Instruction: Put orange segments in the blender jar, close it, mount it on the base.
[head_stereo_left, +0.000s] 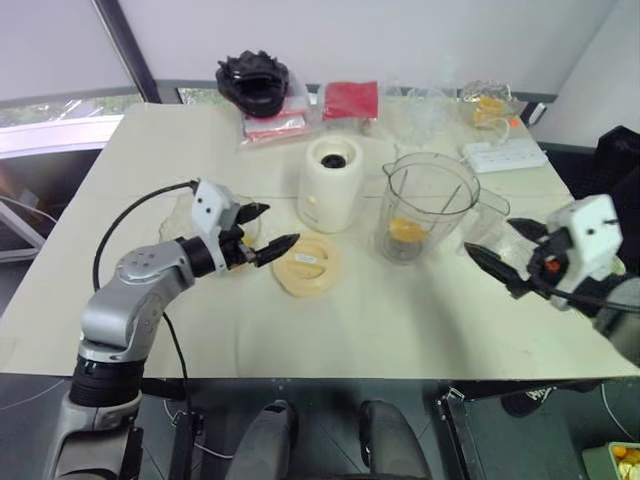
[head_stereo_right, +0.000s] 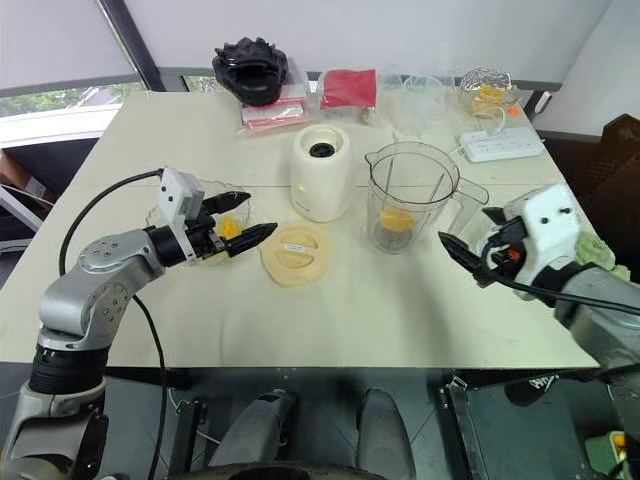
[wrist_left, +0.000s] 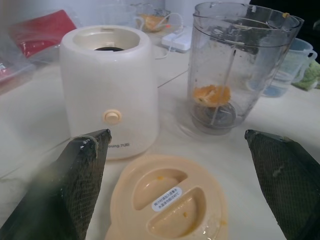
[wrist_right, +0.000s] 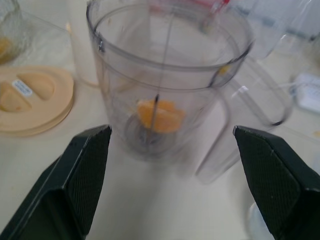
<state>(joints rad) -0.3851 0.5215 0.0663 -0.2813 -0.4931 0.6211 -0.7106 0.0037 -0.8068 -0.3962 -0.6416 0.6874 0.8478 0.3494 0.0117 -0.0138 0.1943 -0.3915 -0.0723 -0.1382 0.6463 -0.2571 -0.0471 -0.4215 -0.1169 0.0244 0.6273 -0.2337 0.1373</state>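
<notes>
- While segments (head_stereo_left: 405, 229) already lie in the jar (head_stereo_left: 425, 205), I am at the closing step.
- Both my grippers, left (head_stereo_left: 268, 228) and right (head_stereo_left: 502, 250), are open and empty.
- Next, my left must grasp the lid (head_stereo_left: 307, 265), which lies left of the jar, before the base (head_stereo_left: 333, 184).

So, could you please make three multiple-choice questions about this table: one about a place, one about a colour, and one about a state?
1. Where does the pale-yellow lid lie?
A. on the blender jar
B. flat on the table, in front of the base
C. on top of the base

2. What colour is the base?
A. cream-white
B. red
C. black

3. What is the state of the blender jar?
A. closed and mounted on the base
B. tipped on its side
C. upright, open, with orange segments inside

Answers:
1 B: the lid rests on the table near the left gripper.
2 A: its body is cream-white with a dark socket on top.
3 C: the jar stands uncovered beside the base, fruit at its bottom.
</notes>
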